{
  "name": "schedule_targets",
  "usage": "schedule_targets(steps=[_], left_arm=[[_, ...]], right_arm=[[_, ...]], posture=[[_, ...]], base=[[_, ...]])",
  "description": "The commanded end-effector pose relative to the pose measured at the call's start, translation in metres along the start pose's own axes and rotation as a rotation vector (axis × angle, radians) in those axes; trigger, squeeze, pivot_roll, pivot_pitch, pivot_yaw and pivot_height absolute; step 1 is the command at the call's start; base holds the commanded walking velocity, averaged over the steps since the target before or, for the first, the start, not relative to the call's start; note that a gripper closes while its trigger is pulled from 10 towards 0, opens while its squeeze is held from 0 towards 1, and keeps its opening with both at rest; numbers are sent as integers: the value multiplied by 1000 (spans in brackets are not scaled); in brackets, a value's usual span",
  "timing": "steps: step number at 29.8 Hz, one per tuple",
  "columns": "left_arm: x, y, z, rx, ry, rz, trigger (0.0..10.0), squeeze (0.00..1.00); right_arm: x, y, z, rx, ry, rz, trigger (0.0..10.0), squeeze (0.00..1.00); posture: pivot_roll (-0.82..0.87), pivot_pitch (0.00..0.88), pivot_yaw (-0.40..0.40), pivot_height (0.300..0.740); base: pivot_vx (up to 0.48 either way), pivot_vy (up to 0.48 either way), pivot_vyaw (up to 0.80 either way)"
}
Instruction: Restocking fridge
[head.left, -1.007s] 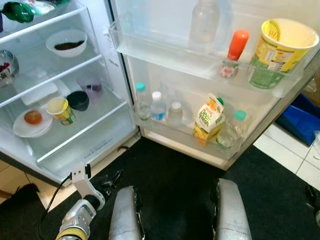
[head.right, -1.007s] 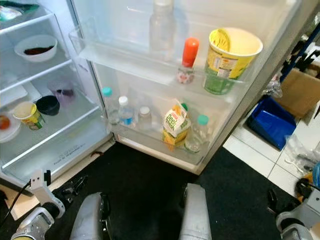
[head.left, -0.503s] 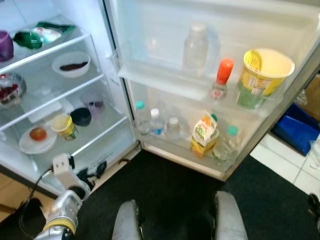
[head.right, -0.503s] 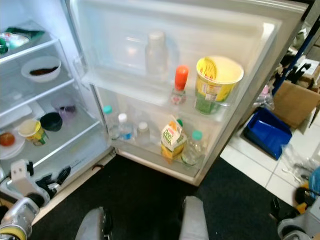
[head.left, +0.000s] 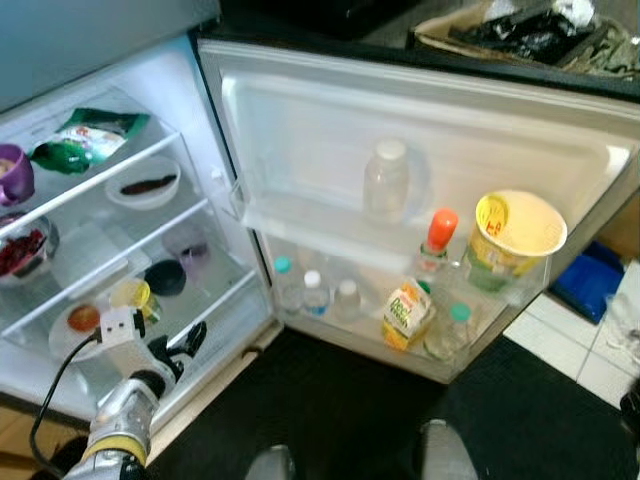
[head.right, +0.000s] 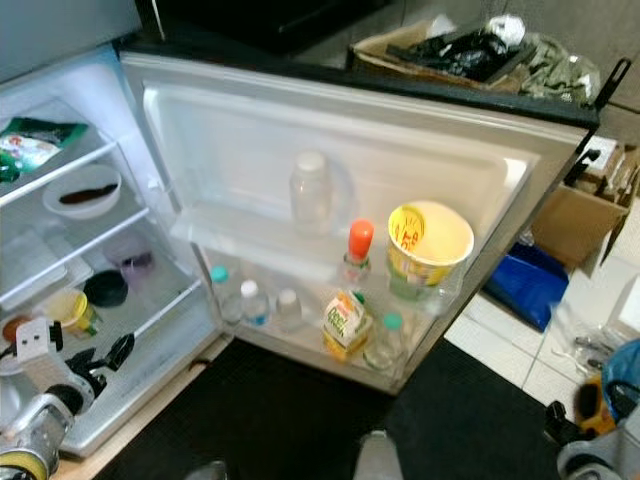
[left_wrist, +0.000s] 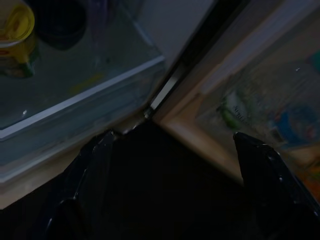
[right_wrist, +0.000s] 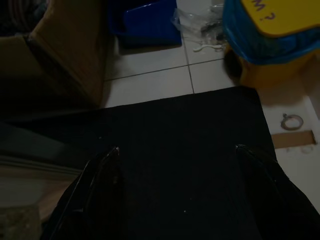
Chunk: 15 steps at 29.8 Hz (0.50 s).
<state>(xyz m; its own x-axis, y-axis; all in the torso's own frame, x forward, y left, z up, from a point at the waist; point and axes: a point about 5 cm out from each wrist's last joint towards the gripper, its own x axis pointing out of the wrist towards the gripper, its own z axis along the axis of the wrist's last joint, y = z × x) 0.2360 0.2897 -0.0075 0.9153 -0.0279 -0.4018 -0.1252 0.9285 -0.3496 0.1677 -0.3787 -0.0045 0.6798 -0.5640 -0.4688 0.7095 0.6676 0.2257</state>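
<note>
The fridge (head.left: 215, 150) stands open before the robot. On the left, its shelves carry a green bag (head.left: 85, 138), a white bowl (head.left: 143, 182), a dark bowl (head.left: 165, 277), a yellow cup (head.left: 133, 296) and a plate (head.left: 75, 330). The left hand (head.left: 178, 345) hovers low, just in front of the bottom shelf, with its fingers (left_wrist: 87, 170) apart and nothing between them. In the middle, the open door (head.left: 420, 150) holds a clear bottle (head.left: 386, 180), small water bottles (head.left: 314, 292), a juice carton (head.left: 406, 312), an orange-capped bottle (head.left: 437, 240) and a large yellow tub (head.left: 510, 240). To the right, the right hand (right_wrist: 175, 165) hangs over the black mat (right_wrist: 180, 140), also spread wide and empty.

I judge that no item to restock is held yet. If the left arm moves forward carelessly, it could knock the yellow cup or the plate, because they stand near the shelf edge. The far left shelves are cut off, and the left wrist view is dark.
</note>
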Motion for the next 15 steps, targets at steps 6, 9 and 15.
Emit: schedule_targets(steps=[6,9,15], left_arm=[[-15,2,-41,-38,139,64,10000,0],[-17,4,-45,-40,151,83,10000,0],[-21,5,-52,-37,177,91,10000,0]], right_arm=[[-4,-5,-12,8,40,-19,10000,0],[-4,-4,-12,6,35,-11,10000,0],[-4,-1,-10,15,19,35,10000,0]], posture=[[-19,71,15,652],[-17,71,13,652],[-17,71,13,672]], base=[[-379,0,0],[0,0,0],[0,0,0]])
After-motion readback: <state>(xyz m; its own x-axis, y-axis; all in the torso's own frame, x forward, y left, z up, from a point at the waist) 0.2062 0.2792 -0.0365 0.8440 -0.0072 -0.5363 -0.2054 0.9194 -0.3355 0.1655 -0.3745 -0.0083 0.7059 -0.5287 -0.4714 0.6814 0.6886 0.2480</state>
